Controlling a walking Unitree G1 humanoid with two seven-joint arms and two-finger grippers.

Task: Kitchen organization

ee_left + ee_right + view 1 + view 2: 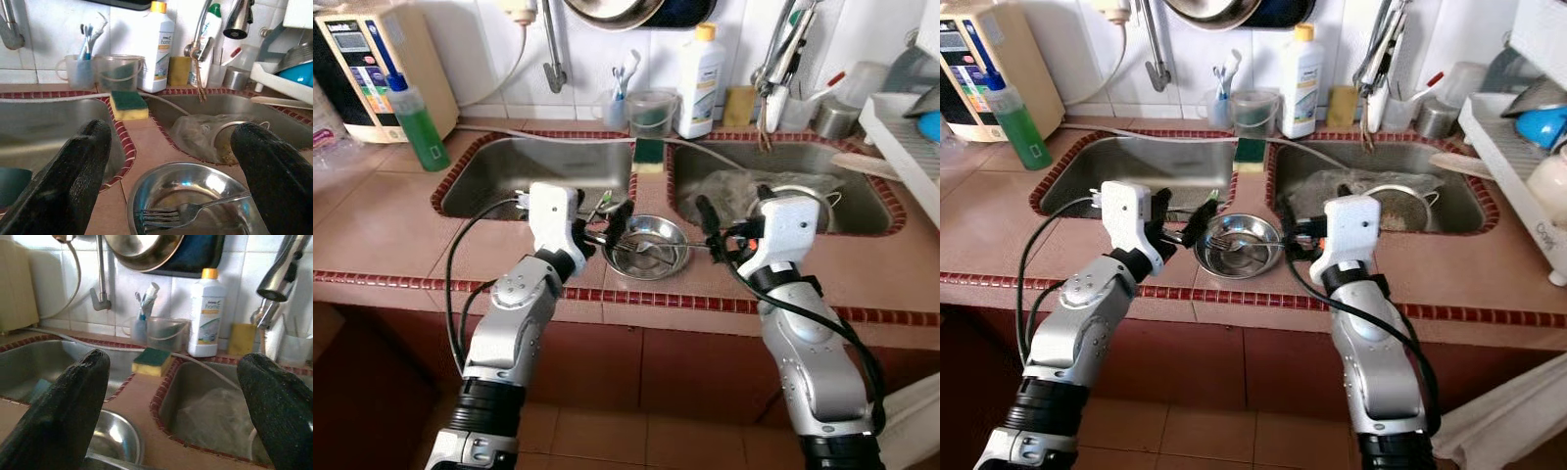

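Countertop (401, 220) of brown tile carries 2 steel sinks, left sink (509, 176) and right sink (862, 196), with a narrow tiled divider between them.

Right sink holds a crumpled clear bag (729, 188) and a round metal item, hard to identify. Left sink looks mostly bare.

Dish rack (1513, 162) sits at the counter's right edge. Green soap bottle (416, 122) stands near the back left corner; white detergent bottle (699, 83) at the back edge behind the divider, yellow-green sponge (649, 155) lying on the divider just in front.

Steel bowl (646, 247) rests on the counter near the front edge, at the foot of the divider. Fork (188, 211) lies inside it, tines toward the left arm's side, handle resting on the rim toward the right.

Left gripper (604, 227), fingers spread, sits just beside the bowl's left rim. Right gripper (722, 238), fingers also spread, sits just beside the right rim, close to the fork handle. Neither is pinching anything.

Risks, as judged:
- Bowl is light, smooth and close to the front edge; a one-sided push could skate it off the counter.
- Tilting the bowl could let the loose fork slide out.
- Thin rim and thin handle invite a slipped pinch.
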